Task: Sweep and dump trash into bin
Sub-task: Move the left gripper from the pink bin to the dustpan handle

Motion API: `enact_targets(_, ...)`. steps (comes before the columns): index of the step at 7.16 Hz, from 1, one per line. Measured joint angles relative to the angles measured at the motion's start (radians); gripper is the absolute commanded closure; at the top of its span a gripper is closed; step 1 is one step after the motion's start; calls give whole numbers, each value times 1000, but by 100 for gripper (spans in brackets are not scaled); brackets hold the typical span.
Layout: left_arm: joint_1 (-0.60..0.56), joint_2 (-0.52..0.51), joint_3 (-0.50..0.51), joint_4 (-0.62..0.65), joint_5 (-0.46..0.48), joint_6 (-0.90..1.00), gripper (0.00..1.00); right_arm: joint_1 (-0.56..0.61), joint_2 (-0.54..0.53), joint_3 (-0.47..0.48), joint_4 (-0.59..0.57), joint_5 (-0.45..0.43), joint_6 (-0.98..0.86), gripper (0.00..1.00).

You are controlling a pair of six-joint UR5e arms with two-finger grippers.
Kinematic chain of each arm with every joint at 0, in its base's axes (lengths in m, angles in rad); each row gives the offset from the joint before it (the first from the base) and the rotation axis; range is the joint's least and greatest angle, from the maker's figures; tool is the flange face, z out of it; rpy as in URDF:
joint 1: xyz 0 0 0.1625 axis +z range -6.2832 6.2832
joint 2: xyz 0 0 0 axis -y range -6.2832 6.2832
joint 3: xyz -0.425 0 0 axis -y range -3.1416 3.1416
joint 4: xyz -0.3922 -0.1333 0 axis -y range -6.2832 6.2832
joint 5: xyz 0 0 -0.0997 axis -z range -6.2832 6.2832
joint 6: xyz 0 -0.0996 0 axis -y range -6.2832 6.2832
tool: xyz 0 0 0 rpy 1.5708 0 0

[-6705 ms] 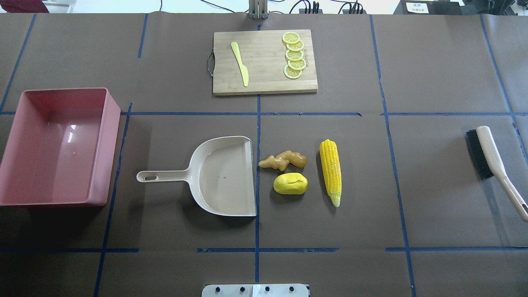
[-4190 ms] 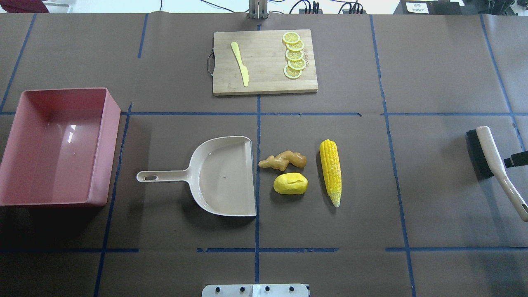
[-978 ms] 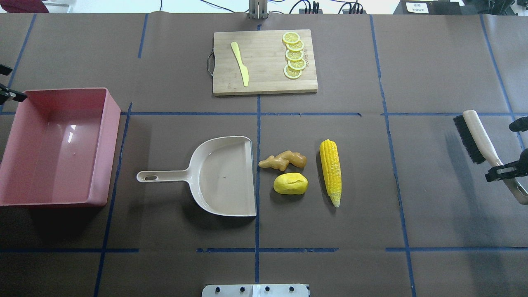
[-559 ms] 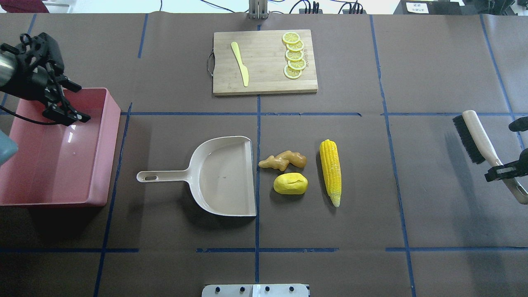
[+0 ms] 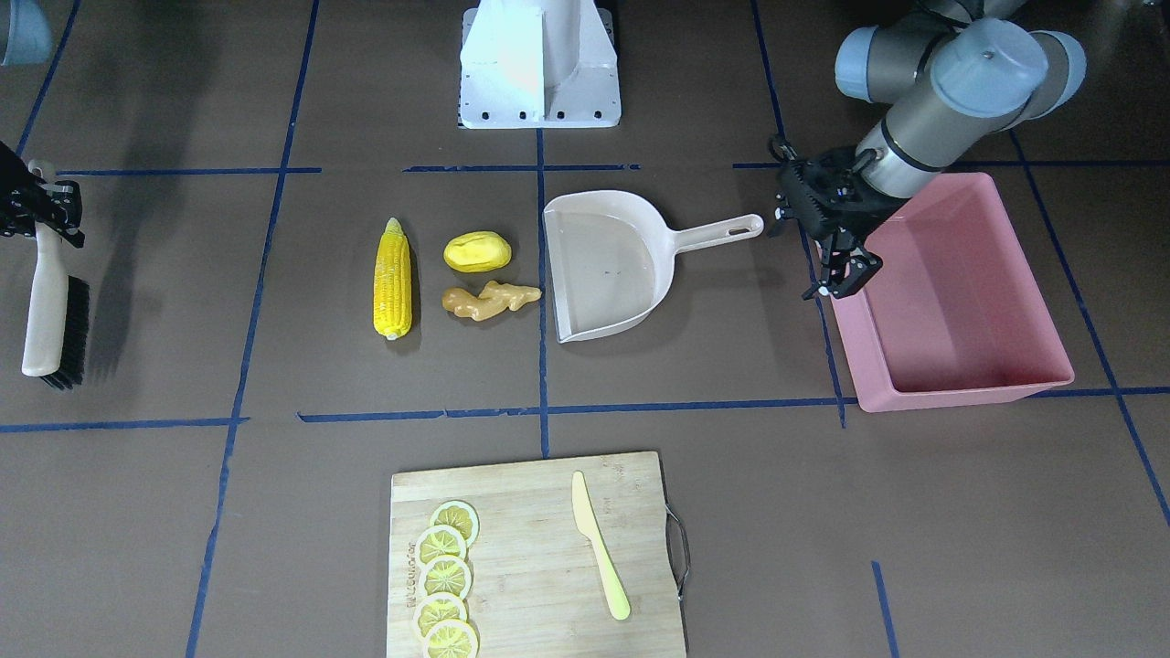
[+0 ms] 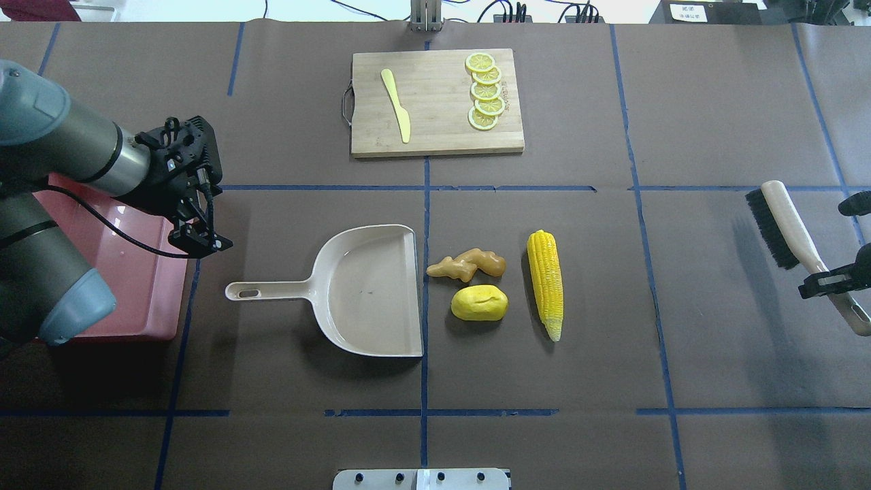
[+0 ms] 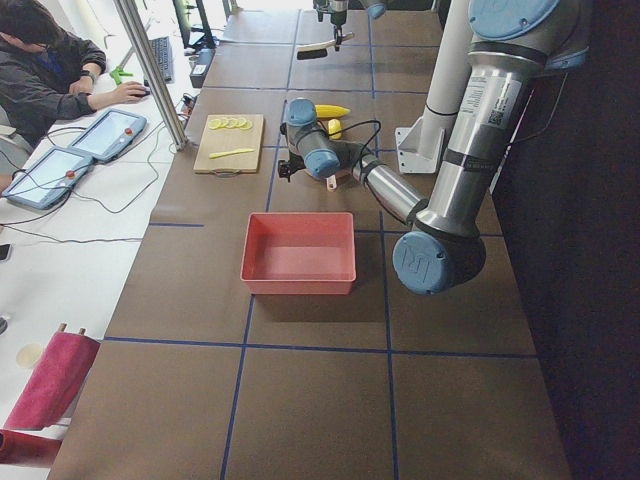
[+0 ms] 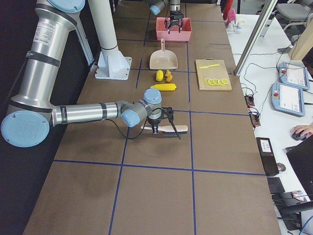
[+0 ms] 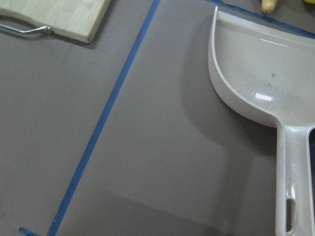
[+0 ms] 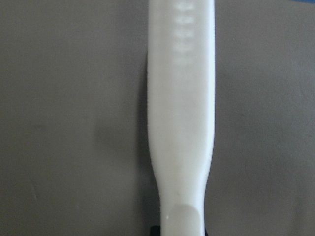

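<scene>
The trash lies at mid-table: a corn cob (image 6: 546, 282) (image 5: 392, 288), a yellow potato lump (image 6: 480, 303) (image 5: 477, 251) and a tan ginger root (image 6: 468, 264) (image 5: 489, 299), just off the open mouth of the beige dustpan (image 6: 371, 292) (image 5: 608, 270) (image 9: 261, 78). The pink bin (image 6: 136, 272) (image 5: 951, 292) stands at the robot's left, partly under the left arm. My left gripper (image 6: 207, 228) (image 5: 841, 279) is open and empty, in the air between the bin's wall and the dustpan handle. My right gripper (image 6: 833, 279) is shut on the handle of a beige brush (image 6: 782, 221) (image 5: 46, 311) (image 10: 182, 123), held off the table.
A wooden cutting board (image 6: 435, 122) at the far centre carries a pale yellow knife (image 6: 396, 105) and several lemon slices (image 6: 484, 90). The robot base (image 5: 539, 64) is at the near centre. Blue tape lines cross the brown table cover.
My left arm has come in from the left, crossed over the bin and now sits past its right wall near the dustpan handle. The right gripper earlier gripped and lifted the brush, then stayed put.
</scene>
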Motion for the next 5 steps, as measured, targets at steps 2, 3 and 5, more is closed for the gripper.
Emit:
enact_targets(2,73,-39,-41,115,59,4,2,0,0,0,0,0,1,100)
enact_targets(3,102,-52,-51,153,78,5,2,0,0,0,0,0,1,100)
enact_targets(5,177,-62,-54,176,160,5,2,0,0,-1,1,1,1,100)
